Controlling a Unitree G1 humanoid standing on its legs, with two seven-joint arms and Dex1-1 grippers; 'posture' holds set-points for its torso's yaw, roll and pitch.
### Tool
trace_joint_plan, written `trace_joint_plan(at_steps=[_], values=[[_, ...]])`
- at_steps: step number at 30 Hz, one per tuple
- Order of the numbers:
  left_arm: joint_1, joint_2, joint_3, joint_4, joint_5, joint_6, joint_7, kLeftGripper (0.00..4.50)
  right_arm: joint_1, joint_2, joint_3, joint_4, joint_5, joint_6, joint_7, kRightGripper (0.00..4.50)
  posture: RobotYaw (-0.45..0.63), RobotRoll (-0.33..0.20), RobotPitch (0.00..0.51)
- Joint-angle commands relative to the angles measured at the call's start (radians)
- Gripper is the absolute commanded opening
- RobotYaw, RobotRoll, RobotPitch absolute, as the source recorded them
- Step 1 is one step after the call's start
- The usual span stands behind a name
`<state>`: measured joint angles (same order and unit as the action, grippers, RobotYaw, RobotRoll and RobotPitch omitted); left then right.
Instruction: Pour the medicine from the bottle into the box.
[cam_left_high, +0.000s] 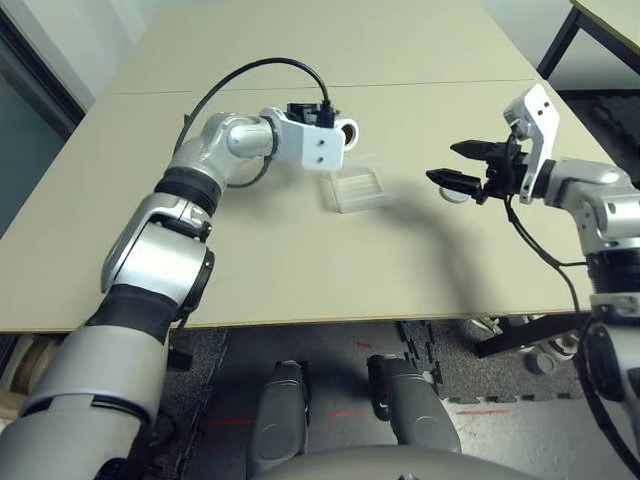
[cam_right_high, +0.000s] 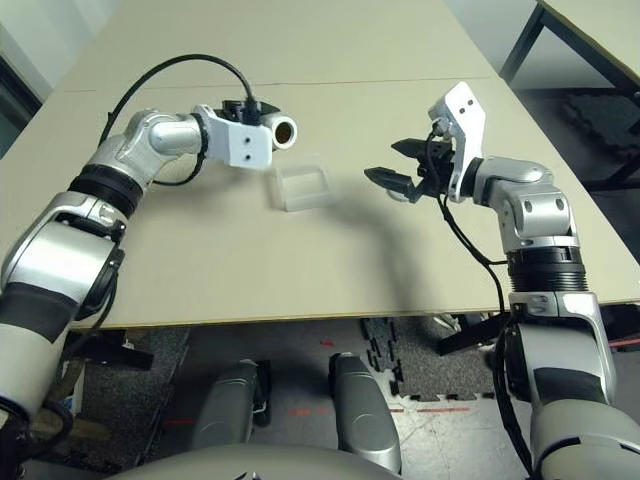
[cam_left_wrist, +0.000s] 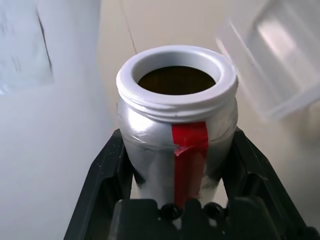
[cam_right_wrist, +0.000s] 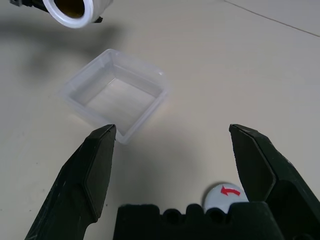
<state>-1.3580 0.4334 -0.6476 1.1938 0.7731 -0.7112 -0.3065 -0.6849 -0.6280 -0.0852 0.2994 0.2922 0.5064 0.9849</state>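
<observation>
While the left gripper (cam_left_wrist: 177, 200) clamps the bottle (cam_left_wrist: 176, 115) by its body, the bottle lies nearly on its side above the table (cam_left_high: 300, 260), its uncapped mouth aimed toward the box (cam_left_high: 354, 189) just right of it; the box looks empty, so pouring seems barely begun; the right gripper (cam_left_high: 458, 165) hangs spread and empty, the cap (cam_right_wrist: 225, 196) lying beneath it.
</observation>
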Motion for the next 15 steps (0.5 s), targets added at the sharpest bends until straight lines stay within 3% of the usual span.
trace_joint_plan(at_steps=[1, 12, 15], values=[[-0.048, -0.034, -0.139, 0.051, 0.176, -0.002, 0.179, 2.66, 0.016, -0.011, -0.015, -0.044, 0.024, 0.020, -0.008, 4.50, -0.15, 0.000, 0.092], [-0.193, -0.184, -0.375, 0.175, 0.420, 0.174, 0.280, 2.66, -0.004, 0.007, -0.013, -0.042, 0.049, 0.032, -0.026, 4.50, -0.16, 0.000, 0.083], [-0.206, -0.192, -0.373, 0.186, 0.415, 0.178, 0.269, 2.66, 0.003, 0.002, -0.016, -0.051, 0.056, 0.036, -0.030, 4.50, -0.16, 0.000, 0.082]])
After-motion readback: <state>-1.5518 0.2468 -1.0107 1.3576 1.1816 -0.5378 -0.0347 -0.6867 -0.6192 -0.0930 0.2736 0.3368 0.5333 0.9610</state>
